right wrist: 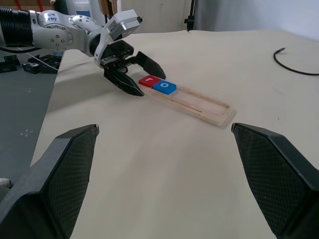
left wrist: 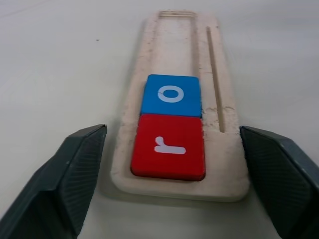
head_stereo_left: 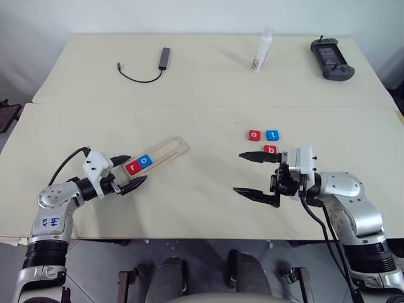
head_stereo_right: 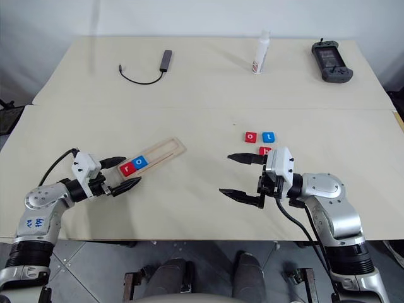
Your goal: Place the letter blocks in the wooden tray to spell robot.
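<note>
The wooden tray lies slanted on the table's left half. A red "r" block sits at its near end, with a blue "o" block touching it just beyond. My left gripper is open, one finger on each side of the tray's near end by the "r", and is not gripping. To the right lie a red "o", a blue "t" and a red "b", the last partly behind my right gripper's upper finger. My right gripper is wide open, pointing left, with nothing in it.
On the far table there is a dark USB hub with its cable, a white bottle and a black handheld controller. A seam runs between the two tabletops. The rest of the tray's groove holds no blocks.
</note>
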